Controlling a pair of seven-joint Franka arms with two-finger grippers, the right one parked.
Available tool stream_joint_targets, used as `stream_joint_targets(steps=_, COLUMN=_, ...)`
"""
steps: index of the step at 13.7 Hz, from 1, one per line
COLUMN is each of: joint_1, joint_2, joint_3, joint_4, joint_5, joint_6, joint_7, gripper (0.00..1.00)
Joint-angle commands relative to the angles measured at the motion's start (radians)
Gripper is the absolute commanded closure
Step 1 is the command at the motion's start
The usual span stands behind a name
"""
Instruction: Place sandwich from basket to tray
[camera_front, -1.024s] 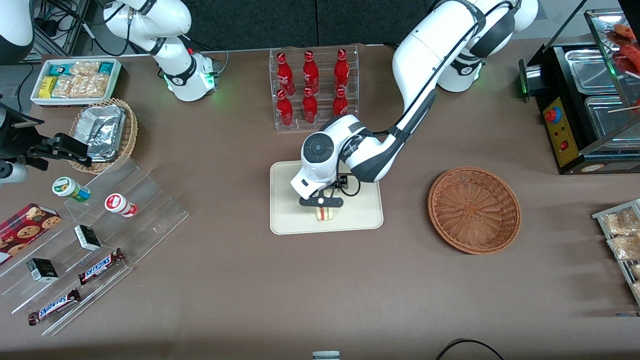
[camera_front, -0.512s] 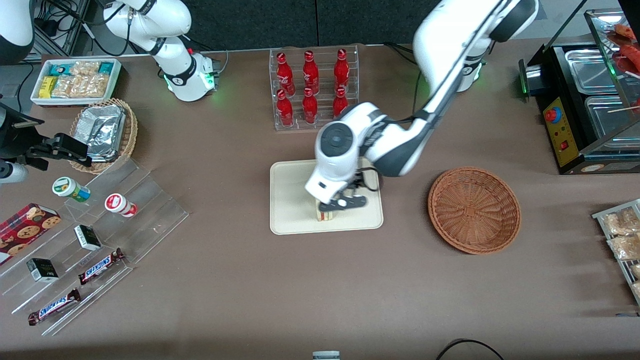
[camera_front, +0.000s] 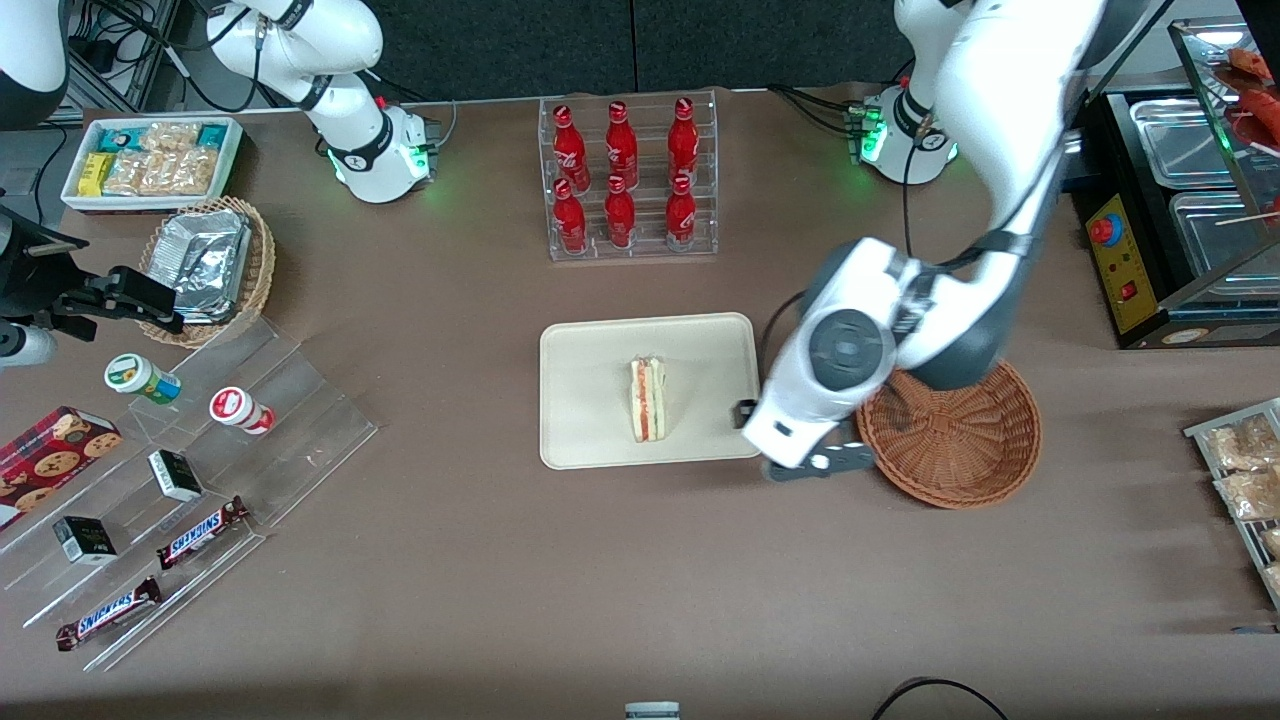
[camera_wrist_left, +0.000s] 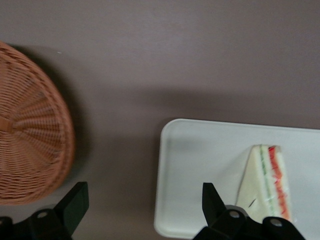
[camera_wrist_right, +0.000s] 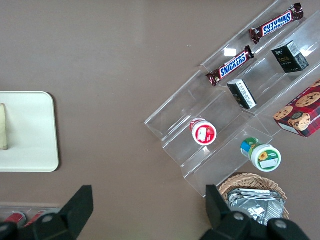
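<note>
Sandwich (camera_front: 647, 399) lies flat near the middle of the tray (camera_front: 590, 440): pale cream triangular wedge, red-orange and green filling stripes along the cut edge. Gripper (camera_front: 822, 464) hangs above bare table between tray and basket (camera_front: 960, 440), jaws spread wide, nothing between them. Sandwich well clear of the jaws; basket just beside them.

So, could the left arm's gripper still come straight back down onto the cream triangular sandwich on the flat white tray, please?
Probably yes: the sandwich lies uncovered on the tray, and the open gripper hangs between tray and woven reddish-brown basket, nothing between them.
</note>
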Motion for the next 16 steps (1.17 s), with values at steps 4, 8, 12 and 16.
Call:
stream_joint_targets(steps=4, joint_1=0.168, joint_2=-0.270, joint_3=-0.002, joint_4=-0.113, joint_5=-0.079, joint_6=-0.228, joint_7=0.378, gripper=0.00)
stream_joint_targets(steps=8, joint_1=0.191, joint_2=-0.373, joint_3=0.050, joint_4=-0.119, joint_5=-0.067, joint_6=-0.326, joint_7=0.579, gripper=0.00)
stream_joint_targets(steps=12, joint_1=0.113, joint_2=-0.477, joint_3=0.238, joint_4=-0.116, joint_5=-0.067, joint_6=-0.442, joint_7=0.609, gripper=0.00)
stream_joint_targets(steps=16, joint_1=0.110, joint_2=-0.538, joint_3=0.279, joint_4=-0.116, joint_5=-0.064, joint_6=-0.547, joint_7=0.610, gripper=0.00)
